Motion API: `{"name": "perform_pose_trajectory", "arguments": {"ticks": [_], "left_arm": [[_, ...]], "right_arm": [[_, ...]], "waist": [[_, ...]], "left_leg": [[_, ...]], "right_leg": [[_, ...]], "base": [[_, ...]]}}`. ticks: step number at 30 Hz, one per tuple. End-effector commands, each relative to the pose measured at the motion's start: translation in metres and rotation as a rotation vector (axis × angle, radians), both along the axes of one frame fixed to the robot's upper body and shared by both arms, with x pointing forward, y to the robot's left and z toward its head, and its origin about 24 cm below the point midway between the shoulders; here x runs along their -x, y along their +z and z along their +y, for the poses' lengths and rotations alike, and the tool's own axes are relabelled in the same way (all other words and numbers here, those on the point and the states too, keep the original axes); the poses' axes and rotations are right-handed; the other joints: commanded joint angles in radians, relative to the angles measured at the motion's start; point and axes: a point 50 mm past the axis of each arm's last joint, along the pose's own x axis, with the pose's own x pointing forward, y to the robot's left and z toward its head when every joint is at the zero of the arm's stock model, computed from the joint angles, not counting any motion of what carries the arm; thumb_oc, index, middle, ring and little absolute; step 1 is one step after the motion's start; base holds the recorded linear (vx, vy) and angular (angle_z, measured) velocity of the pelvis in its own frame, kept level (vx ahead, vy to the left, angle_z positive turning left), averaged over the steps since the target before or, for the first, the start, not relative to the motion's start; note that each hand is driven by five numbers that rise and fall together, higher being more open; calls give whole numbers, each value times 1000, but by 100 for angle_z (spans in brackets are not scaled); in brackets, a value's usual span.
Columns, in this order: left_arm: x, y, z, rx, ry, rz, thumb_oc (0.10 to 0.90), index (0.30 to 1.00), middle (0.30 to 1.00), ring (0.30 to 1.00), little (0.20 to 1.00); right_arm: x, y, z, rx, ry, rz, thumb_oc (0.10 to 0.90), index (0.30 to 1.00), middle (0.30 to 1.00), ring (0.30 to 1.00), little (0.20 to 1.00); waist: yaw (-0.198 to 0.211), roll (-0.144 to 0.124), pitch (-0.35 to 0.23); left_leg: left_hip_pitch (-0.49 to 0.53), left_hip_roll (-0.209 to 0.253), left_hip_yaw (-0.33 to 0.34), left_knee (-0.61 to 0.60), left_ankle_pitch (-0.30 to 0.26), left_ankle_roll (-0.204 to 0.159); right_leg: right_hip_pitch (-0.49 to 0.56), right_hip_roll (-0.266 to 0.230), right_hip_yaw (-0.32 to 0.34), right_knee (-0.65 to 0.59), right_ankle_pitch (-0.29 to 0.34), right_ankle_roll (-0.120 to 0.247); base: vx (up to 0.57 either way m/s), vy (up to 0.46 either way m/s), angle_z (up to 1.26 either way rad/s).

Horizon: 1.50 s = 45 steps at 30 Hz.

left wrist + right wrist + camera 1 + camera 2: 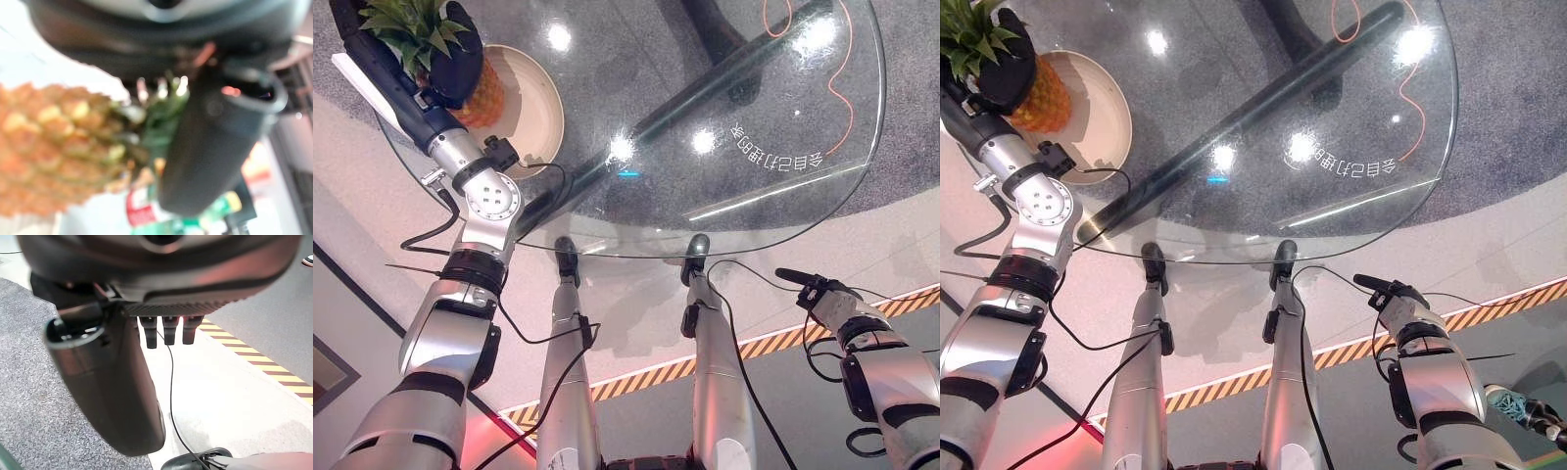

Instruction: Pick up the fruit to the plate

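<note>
**A:** Seen from above: round glass table (783, 230), bright with reflected ceiling lights and crossed underneath by a dark bar of the base (705, 88). White print near the close edge.

**B:** And the fruit?

**A:** At the table's far left. Pineapple (487, 96) over a beige plate (533, 108), leafy crown away from the arm. Hard to tell whether resting on the plate or held just above it.

**B:** Gripped?

**A:** Yes. Left hand (458, 61) curled round the top of the pineapple, at the base of the crown. Confirmed from the wrist: orange rind (54, 147) and green leaves tight against the dark thumb.

**B:** Other hand?

**A:** Right hand (803, 281) low at the right, off the table and well apart from the plate. Fingers loosely extended, thumb (112, 391) out, nothing in its grasp.

**B:** The room?

**A:** Grey carpet (911, 117) beneath the glass, with a thin orange cable (847, 108) looping across it. Pale hard floor nearer in, cut by a diagonal strip of yellow-and-black tape (773, 343). Red glow on the floor at lower left.
</note>
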Motion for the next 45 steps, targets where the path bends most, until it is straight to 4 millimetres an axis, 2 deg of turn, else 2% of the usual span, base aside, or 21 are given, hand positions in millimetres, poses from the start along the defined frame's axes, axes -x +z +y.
{"name": "perform_pose_trajectory", "arguments": {"ticks": [1, 14, 25, 45], "left_arm": [[21, 61, 1, -34, -38, -295, 800, 900, 900, 900, 900], [25, 53, -1, -38, -44, -313, 800, 900, 900, 900, 900], [28, 39, 5, -26, -31, -297, 800, 900, 900, 900, 900], [37, 22, -3, -121, -47, -318, 800, 900, 900, 900, 900]], "right_arm": [[22, -11, -21, 105, -66, 103, 800, 900, 900, 900, 900], [24, -14, -22, 100, -80, 101, 800, 900, 900, 900, 900], [28, -16, -24, 97, -94, 104, 800, 900, 900, 900, 900], [32, -19, -27, 84, -120, 99, 800, 900, 900, 900, 900]], "waist": [[25, -26, -24], [36, -25, -24], [49, -20, -24], [71, -11, -24]], "left_leg": [[-31, -31, -11, 102, -115, 17], [-31, -35, -13, 104, -116, 20], [-24, -37, -15, 104, -124, 21], [-23, -42, -20, 100, -125, 25]], "right_leg": [[31, 61, -39, -46, -20, -13], [35, 55, -47, -50, -12, -9], [43, 50, -56, -49, -18, -5], [51, 40, -73, -52, -13, 1]], "base": [[0, 0, 0], [0, 0, 0], [0, 0, 0], [0, -1, 1]]}}
